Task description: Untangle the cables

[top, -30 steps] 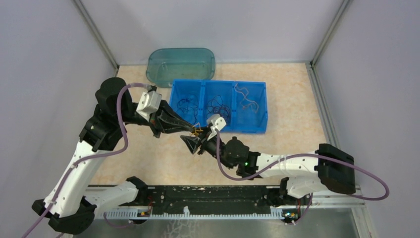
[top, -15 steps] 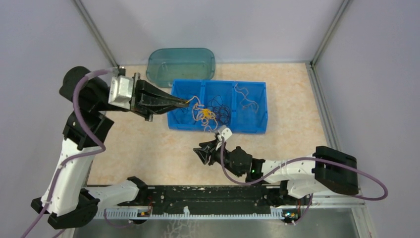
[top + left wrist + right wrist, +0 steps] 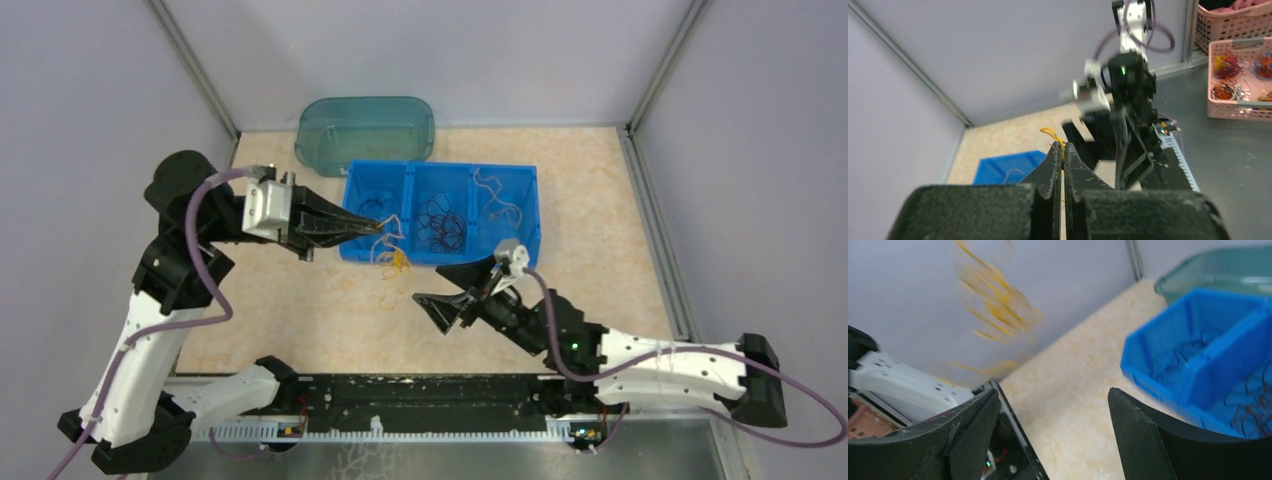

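Pinching a thin yellow-orange wire clump (image 3: 396, 260), the left gripper (image 3: 377, 228) has its jaws pressed together by the front left corner of the blue plastic three-compartment bin (image 3: 500, 258). The clump dangles over the beige speckled table (image 3: 300, 320). The right gripper (image 3: 452, 288) is spread wide, empty, apart from the clump. Dark thin cable loops (image 3: 440, 222) lie in the middle compartment.

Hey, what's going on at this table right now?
The left claw is shut on a yellow-orange cable, which dangles near the front wall of the blue bin. The right claw hangs open and empty over the table. Other cables lie in the bin's three compartments.
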{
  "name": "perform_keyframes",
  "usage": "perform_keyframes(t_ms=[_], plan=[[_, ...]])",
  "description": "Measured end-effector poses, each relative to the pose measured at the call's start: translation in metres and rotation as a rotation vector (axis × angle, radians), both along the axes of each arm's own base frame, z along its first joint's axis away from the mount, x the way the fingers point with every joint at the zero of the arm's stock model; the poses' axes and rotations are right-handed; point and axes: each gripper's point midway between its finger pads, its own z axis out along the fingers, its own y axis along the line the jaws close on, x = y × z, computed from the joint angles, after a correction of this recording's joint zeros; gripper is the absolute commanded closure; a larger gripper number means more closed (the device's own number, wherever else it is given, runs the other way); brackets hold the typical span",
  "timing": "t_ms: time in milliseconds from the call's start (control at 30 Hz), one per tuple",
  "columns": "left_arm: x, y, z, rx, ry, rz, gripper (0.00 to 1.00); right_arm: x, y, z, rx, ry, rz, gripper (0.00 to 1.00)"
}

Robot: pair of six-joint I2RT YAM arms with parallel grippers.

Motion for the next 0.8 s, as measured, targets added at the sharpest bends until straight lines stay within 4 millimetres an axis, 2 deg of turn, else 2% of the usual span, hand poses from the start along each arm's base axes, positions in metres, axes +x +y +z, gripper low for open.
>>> perform_keyframes(t_ms=[167,300,433,567,667,800], plan=[[0.004,-0.005,-0.047,0.097,0.097,-0.022,1.0,-0.018,-0.014,0.083,0.09,-0.124,0.075,0.17],[0.003,-0.005,-0.063,0.136,0.132,-0.032,1.0,-0.02,-0.013,0.116,0.082,-0.196,0.084,0.18],[0.0,-0.004,-0.067,0.146,0.139,-0.042,1.0,-0.017,0.004,0.12,0.02,-0.249,0.095,0.21],[-0.002,-0.004,-0.067,0.147,0.141,-0.05,1.0,-0.015,0.035,0.11,-0.059,-0.282,0.136,0.27],[-0.003,-0.004,-0.066,0.147,0.152,-0.057,1.0,-0.011,0.057,0.092,-0.122,-0.29,0.157,0.4],[-0.006,-0.004,-0.065,0.145,0.167,-0.068,1.0,-0.007,0.072,0.079,-0.15,-0.296,0.171,0.56]])
